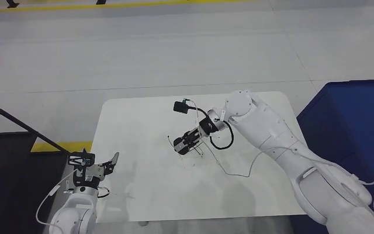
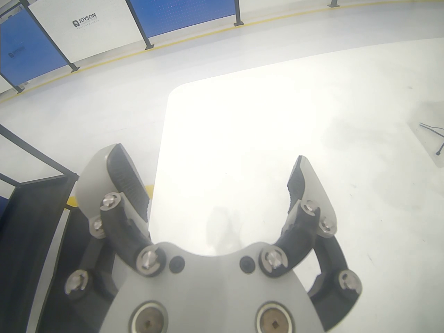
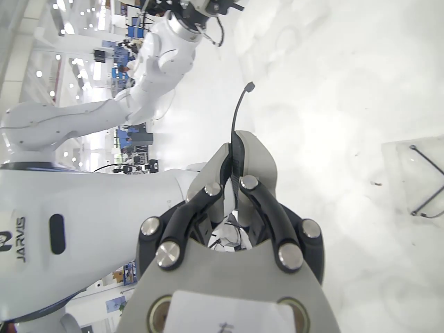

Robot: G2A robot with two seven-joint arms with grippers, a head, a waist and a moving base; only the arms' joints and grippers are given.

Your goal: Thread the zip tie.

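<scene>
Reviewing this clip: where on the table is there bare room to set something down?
Bare: the stretch of table between the open left gripper and the right gripper, and the strip on the robot's side of the thin cable. Crowded: the centre, where the right gripper holds the zip tie near the clear tray of spare ties.

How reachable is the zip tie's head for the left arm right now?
Likely yes: the left gripper is open, bare table lies between, and the zip tie head sticks out past the shut right gripper.
</scene>
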